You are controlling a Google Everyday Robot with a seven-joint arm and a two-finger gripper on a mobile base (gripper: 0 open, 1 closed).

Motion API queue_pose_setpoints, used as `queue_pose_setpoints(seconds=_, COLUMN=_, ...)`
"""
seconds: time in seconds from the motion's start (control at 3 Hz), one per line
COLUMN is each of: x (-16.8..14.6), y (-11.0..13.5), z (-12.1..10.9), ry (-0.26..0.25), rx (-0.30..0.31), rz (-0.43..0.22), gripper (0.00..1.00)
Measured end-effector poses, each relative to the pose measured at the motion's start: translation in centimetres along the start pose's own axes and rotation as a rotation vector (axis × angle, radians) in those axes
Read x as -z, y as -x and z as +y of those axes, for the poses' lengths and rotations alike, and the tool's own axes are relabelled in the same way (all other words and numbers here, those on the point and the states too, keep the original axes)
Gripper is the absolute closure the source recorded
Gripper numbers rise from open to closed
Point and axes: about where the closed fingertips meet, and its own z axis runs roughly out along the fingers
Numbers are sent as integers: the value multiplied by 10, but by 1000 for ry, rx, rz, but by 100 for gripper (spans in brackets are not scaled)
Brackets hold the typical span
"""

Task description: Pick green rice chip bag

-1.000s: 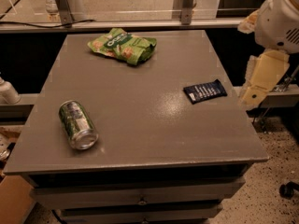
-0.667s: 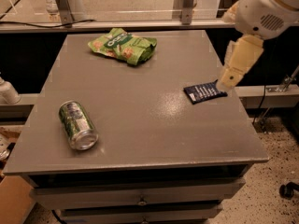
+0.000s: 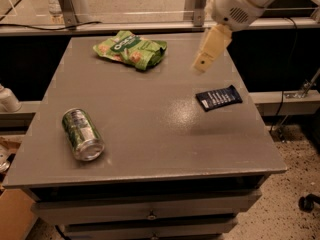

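1. Since the earlier frames my arm has swung in from the table's right edge, leftward and toward the far side. The gripper [image 3: 204, 64] now hangs over the far-right part of the table [image 3: 160, 134]. Nothing on the table has shifted.
2. Nearest me, on the left, a drink can [image 3: 82, 134] lies on its side, well apart from everything else.
3. Mid-right lies a dark blue wrapper [image 3: 218, 98], nearer to me than the gripper and out of the path.
4. The gripper carries nothing. It shows as one tan paddle, so I cannot tell whether it is open or closed, and its height above the table is hard to judge.
5. Farthest back lies the green rice chip bag [image 3: 131, 48], crumpled, to the gripper's left and slightly beyond. Its long axis runs roughly left to right, so I would travel left.
6. The upper arm is cut off at the top edge.
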Motion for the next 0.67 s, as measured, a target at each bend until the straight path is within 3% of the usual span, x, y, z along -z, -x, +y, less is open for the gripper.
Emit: queue_pose_setpoints(seconds=0.67, x=-73, y=54, z=-23, ry=29, rx=-48, rz=-131, gripper=0)
